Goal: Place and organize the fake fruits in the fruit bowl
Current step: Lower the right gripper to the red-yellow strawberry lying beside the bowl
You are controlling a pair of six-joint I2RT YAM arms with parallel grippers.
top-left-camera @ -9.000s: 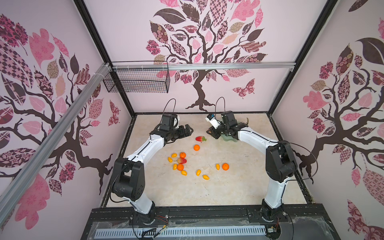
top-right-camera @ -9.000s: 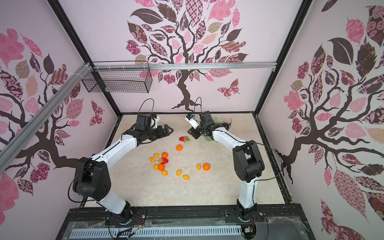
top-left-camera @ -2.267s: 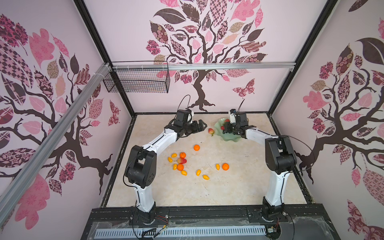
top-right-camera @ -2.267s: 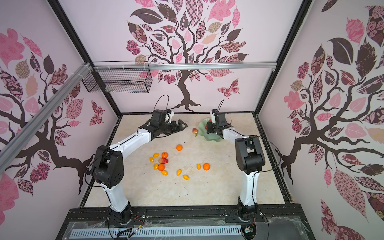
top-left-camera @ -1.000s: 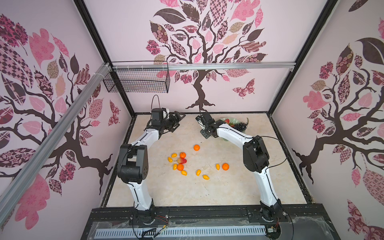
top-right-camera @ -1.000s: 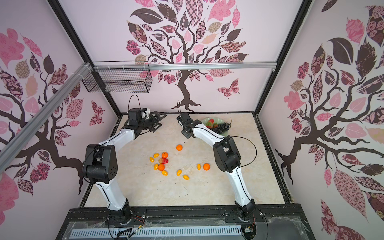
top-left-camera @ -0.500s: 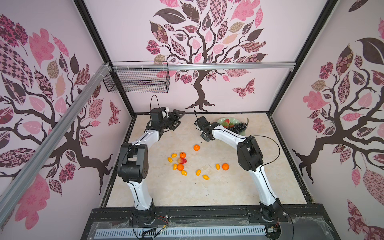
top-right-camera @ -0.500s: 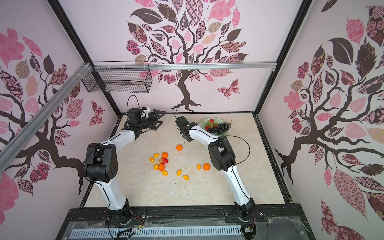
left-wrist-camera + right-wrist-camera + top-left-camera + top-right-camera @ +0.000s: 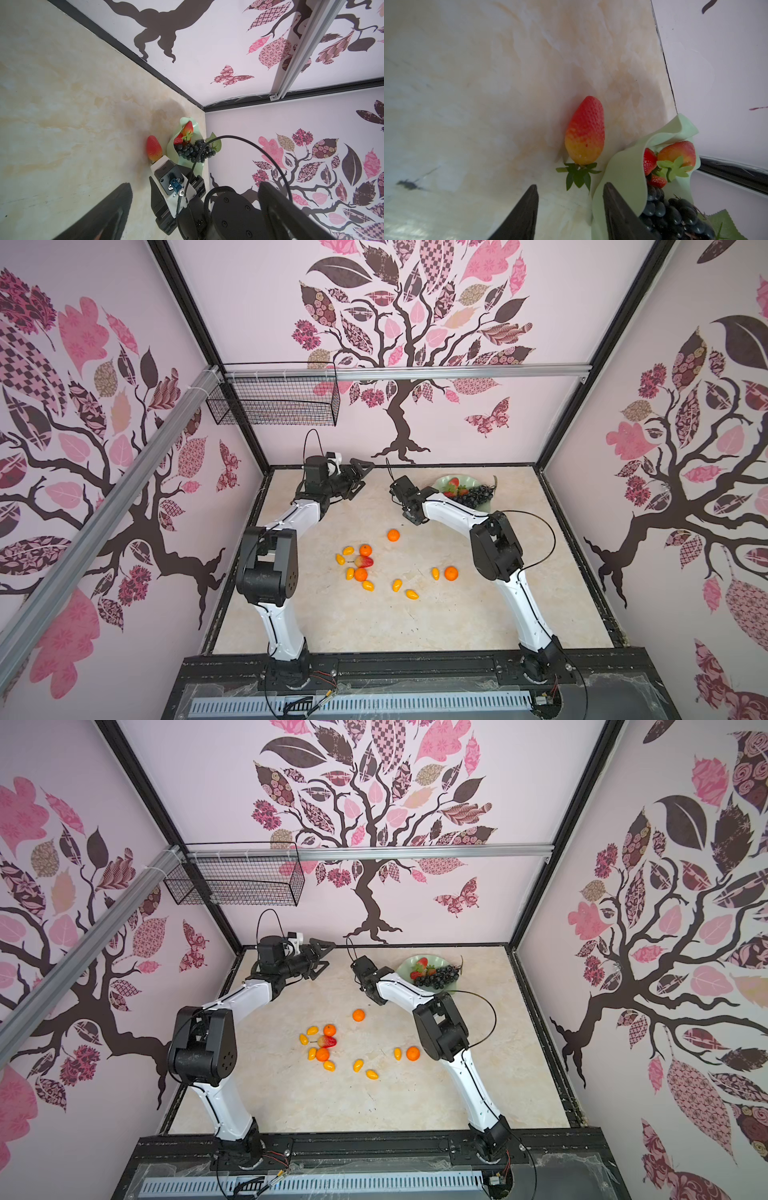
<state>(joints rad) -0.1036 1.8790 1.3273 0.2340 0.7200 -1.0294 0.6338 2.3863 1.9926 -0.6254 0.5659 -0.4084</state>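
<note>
Now, your right end effector [image 9: 570, 185] stands parted, empty; the strawberry [image 9: 584, 131] lies on the bench [image 9: 488, 83] beside the fruit bowl [image 9: 623, 166], at its nine o'clock. Likely light, stiff, slick plastic: pinch its broad middle.

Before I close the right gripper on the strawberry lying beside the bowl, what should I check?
1. Right gripper empty, jaws apart: ok.
2. Strawberry between the jaws: not ok; it lies on the table ahead of the gripper.
3. Clearance from the fruit bowl: cannot tell; one finger overlaps its rim in the right wrist view.
4. Room in the bowl: ok; the grape bunch leaves bare dish.
5. Left gripper clear: ok; open, empty, apart from the right gripper.
</note>
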